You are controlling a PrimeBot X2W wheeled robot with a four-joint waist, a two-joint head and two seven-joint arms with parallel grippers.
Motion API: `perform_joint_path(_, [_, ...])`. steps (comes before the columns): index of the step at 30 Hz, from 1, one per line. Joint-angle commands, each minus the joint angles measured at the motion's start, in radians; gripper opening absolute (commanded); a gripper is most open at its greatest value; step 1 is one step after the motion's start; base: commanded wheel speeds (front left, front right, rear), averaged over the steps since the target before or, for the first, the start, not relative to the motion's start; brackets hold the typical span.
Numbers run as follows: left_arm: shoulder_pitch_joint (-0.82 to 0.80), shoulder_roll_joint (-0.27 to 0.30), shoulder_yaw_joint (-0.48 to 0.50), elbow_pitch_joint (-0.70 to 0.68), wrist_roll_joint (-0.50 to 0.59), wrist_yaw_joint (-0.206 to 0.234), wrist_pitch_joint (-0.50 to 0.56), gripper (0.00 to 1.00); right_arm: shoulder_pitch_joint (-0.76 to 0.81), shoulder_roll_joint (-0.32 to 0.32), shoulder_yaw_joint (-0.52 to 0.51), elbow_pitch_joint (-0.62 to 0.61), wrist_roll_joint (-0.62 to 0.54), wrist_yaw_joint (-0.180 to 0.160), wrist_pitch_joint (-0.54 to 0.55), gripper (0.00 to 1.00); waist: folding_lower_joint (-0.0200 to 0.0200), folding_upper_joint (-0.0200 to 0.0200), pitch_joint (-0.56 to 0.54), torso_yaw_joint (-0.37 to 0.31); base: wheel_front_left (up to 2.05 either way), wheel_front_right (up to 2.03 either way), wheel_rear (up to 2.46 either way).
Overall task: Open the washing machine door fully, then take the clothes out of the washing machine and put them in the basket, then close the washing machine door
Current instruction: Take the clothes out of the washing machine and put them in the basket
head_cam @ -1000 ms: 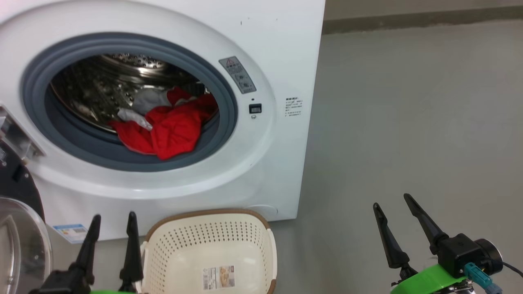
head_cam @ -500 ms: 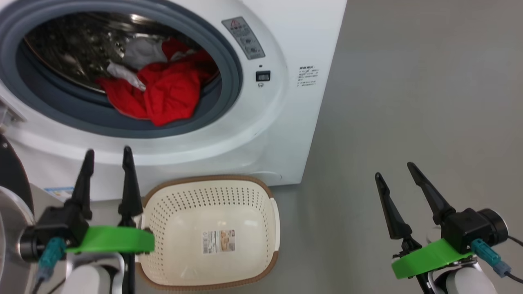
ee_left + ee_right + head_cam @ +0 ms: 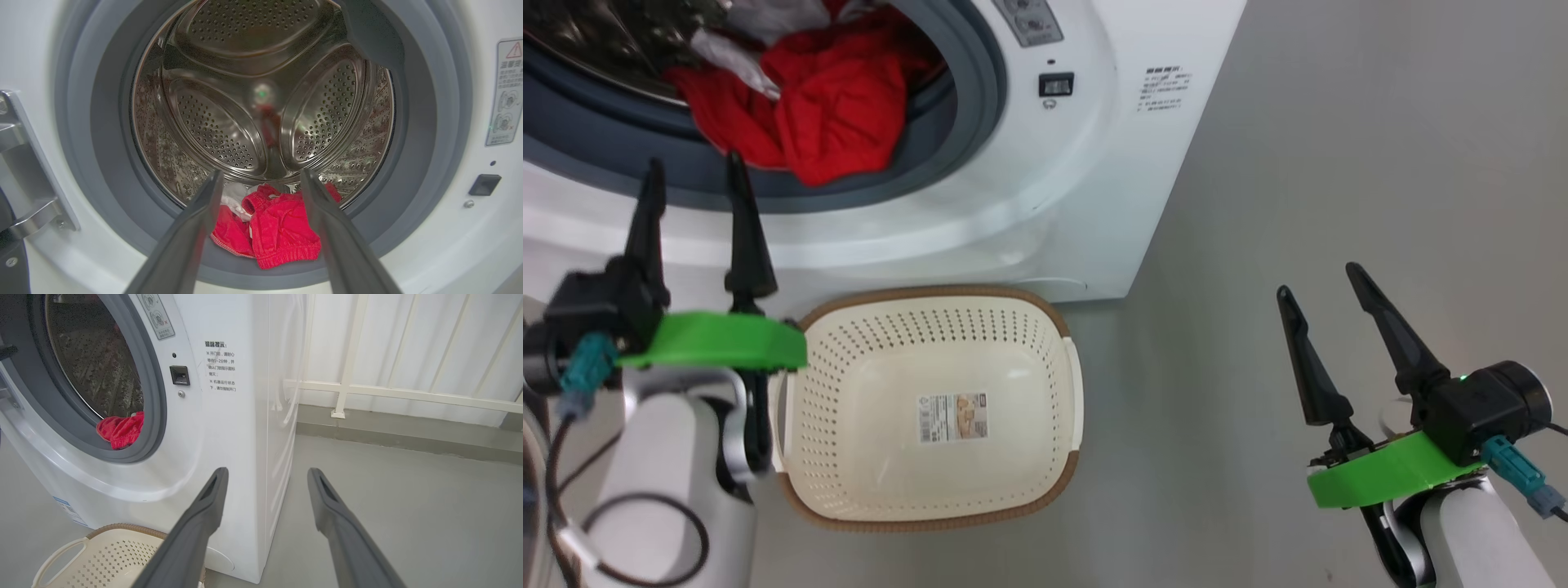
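Head view: the washing machine (image 3: 1094, 163) stands at the far side with its mouth uncovered, and the clothes (image 3: 833, 106) lie heaped on the lower lip of the grey rubber ring (image 3: 968, 122), a red bundle with a pale piece at its far left. The left gripper (image 3: 693, 162) points at that opening, fingers moderately apart and holding nothing. The heap lies just beyond its tips and a little to their right. The basket (image 3: 931, 291) sits on the floor near the machine's foot, directly below the opening, with nothing in it but its label. The right gripper (image 3: 1317, 279) hovers well off to the right over bare floor, fingers likewise parted and empty. Left wrist view: looking along the left gripper (image 3: 261, 173), the clothes (image 3: 282, 228) fall between the two finger lines and slightly below the tips. The heap's long axis runs left to right along the drum's (image 3: 220, 130) lip, and a red hem droops over the ring. I judge a forward, slightly downward reach would bracket it. Right wrist view: the right gripper (image 3: 266, 471) aims at the machine's right front corner, and the red fabric (image 3: 120, 430) shows far to its left, so the left arm is plainly the nearer one.
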Motion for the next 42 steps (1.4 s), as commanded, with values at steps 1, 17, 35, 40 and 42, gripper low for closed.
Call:
perform_joint_path(1, [-0.053, 0.029, 0.035, 0.005, 0.014, -0.004, -0.007, 1.0, -0.024, -0.011, 0.025, -0.028, 0.003, 0.004, -0.006, 1.0, 0.0, 0.0, 0.044, 0.0, 0.0, 0.0, 0.0])
perform_joint_path(17, [-0.391, 0.059, 0.029, 0.37, 0.033, -0.017, -0.003, 1.0, -0.083, -0.032, 0.045, -0.018, 0.009, 0.004, -0.006, 1.0, 0.0, 0.0, 0.166, -0.027, 0.0, 0.0, 0.0])
perform_joint_path(35, [-0.643, 0.168, -0.035, 0.759, 0.11, 0.059, 0.181, 1.0, -0.101, -0.021, 0.086, 0.016, 0.02, 0.004, -0.006, 1.0, 0.0, 0.0, 0.196, -0.094, 0.0, 0.0, 0.0])
perform_joint_path(40, [-0.655, 0.18, -0.052, 0.814, 0.117, 0.063, 0.219, 1.0, -0.102, -0.019, 0.092, 0.024, 0.025, 0.004, -0.006, 1.0, 0.0, 0.0, 0.197, -0.11, 0.0, 0.0, 0.0])
perform_joint_path(42, [-0.66, 0.185, -0.058, 0.83, 0.118, 0.062, 0.233, 1.0, -0.102, -0.018, 0.093, 0.026, 0.027, 0.004, -0.006, 1.0, 0.0, 0.0, 0.199, -0.114, 0.0, 0.0, 0.0])
